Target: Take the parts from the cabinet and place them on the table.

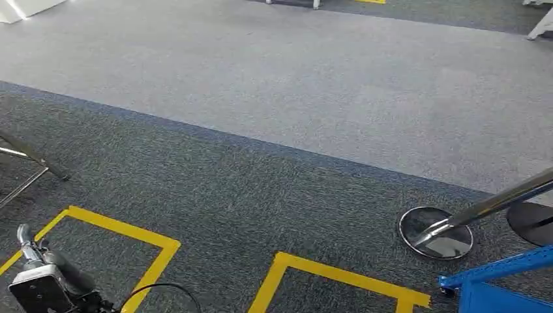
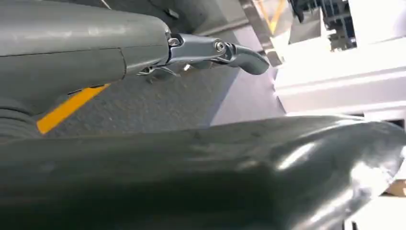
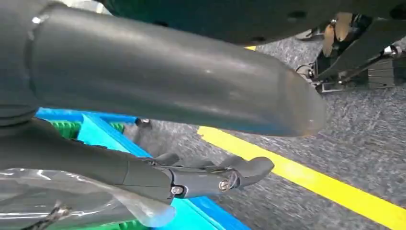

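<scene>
Walking the carpet with a bagged part in the right hand

Lower left of the head view, the left hand [image 1: 45, 280] hangs with nothing seen in it; how far its fingers are curled I cannot tell. Lower right stands the blue rack [image 1: 495, 287]. The right hand [image 3: 143, 143] grips a clear plastic bag [image 3: 72, 201], likely for carrying.

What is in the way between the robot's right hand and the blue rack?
Nothing visible does. In the right wrist view the right hand hangs next to the blue rack, with no object between them.
</scene>
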{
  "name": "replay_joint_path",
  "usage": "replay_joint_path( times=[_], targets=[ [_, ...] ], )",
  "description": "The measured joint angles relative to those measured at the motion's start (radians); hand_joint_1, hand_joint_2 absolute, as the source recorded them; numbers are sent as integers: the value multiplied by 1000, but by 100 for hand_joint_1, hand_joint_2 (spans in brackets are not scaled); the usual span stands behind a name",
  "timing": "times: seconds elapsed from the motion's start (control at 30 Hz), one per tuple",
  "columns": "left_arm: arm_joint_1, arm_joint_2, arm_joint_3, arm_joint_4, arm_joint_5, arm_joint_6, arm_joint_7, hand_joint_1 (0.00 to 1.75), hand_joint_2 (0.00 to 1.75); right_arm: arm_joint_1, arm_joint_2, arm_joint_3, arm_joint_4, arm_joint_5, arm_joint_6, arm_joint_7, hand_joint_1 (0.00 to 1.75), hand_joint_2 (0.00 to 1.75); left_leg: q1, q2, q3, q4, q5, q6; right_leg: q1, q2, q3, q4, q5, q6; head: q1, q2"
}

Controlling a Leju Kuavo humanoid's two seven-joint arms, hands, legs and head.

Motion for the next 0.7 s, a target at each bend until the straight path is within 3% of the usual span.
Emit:
replay_joint_path(
  times=[0.03, 0.1, 0.13, 0.17, 0.2, 0.27, 0.3, 0.33, 0.47, 0.53, 0.57, 0.63, 0.67, 0.7],
  targets=[
    [1, 0, 0, 0, 0, 0, 0, 0, 0, -2, 0, 0, 0, 0, 2, 0, 0, 0, 0, 11, -1, 0, 0, 3, -1, -16, -35, 68, -37, 4, 0, 0],
    [3, 0, 1, 0, 0, -2, 0, 0, 0, -3, 0, 0, 0, 0, 3, 0, 0, 0, -2, 34, -2, 1, -1, 4, -5, -29, -110, 223, -101, 12, -1, 0],
    [3, 0, 1, 0, 0, -2, 0, 0, 0, -2, 0, 0, 0, 0, 5, 0, 0, 0, -1, 44, -3, 1, -1, 3, -6, -31, -130, 263, -105, 16, 0, 0],
    [3, 0, 1, 0, 0, -2, 0, 0, 0, 0, 0, 0, 0, 0, 7, 0, 0, 0, -1, 52, -2, 1, -2, 2, -9, -34, -123, 250, -84, 19, -1, 0],
    [3, 0, 1, 0, 0, -2, 0, 0, 0, 1, 0, 0, 0, 0, 7, 1, 0, 0, 0, 60, -1, 2, -4, 0, -12, -39, -91, 192, -46, 21, 0, 0],
    [3, 0, 1, 0, 0, -3, 0, 0, 0, 0, 0, 0, -1, 0, 8, 1, 0, 0, 2, 73, 1, 11, -10, -11, -16, -68, 11, 7, 33, 25, 0, 0],
    [3, 0, 1, 0, 0, -3, 0, 0, 0, -3, 0, 0, -1, 0, 10, 1, 0, 0, 0, 78, 0, 15, -15, -17, -12, -99, 32, -37, 17, 25, 1, 0],
    [3, 0, 1, 0, 1, -3, 0, 0, 0, -4, 0, 0, -1, 0, 11, 1, 0, 0, -8, 82, -6, 27, -22, -25, -10, -82, 41, -43, 25, 7, -2, 0],
    [1, 1, 0, 0, 1, -6, 0, 0, 0, 1, 0, 0, -1, 1, 12, 2, 0, 0, -1, 96, -3, 28, -24, -40, -7, -62, 36, -40, 30, -14, -5, 0],
    [1, 1, 0, 0, 0, -6, 0, 0, 0, 1, 0, 0, -1, 1, 12, 2, 0, 0, 3, 64, -12, 59, -54, -47, -9, -56, 35, -41, 33, -21, -8, 0],
    [1, 1, 0, 0, 1, -6, 0, 0, 0, -1, 0, 0, -1, 0, 12, 2, 0, 0, 3, 48, -40, 124, -94, -48, -8, -49, 34, -41, 34, -28, -8, 0],
    [3, 2, 2, 0, 1, -6, 0, 0, 0, -3, 0, 0, -1, 1, 12, 2, 0, 0, 3, 38, -118, 298, -169, -48, -4, -33, 30, -41, 36, -32, -8, 0],
    [3, 2, 2, 2, 1, -6, 0, 0, 0, -2, 0, 0, -1, 1, 12, 2, 0, 0, 3, 38, -143, 350, -180, -46, -2, -24, 30, -41, 36, -33, -7, 0],
    [4, 2, 2, 2, 1, -7, 0, 0, 0, 0, 0, 0, -1, 1, 13, 2, 0, 0, 2, 37, -144, 348, -163, -43, 0, -16, 31, -40, 36, -33, -8, 0]
  ],
)
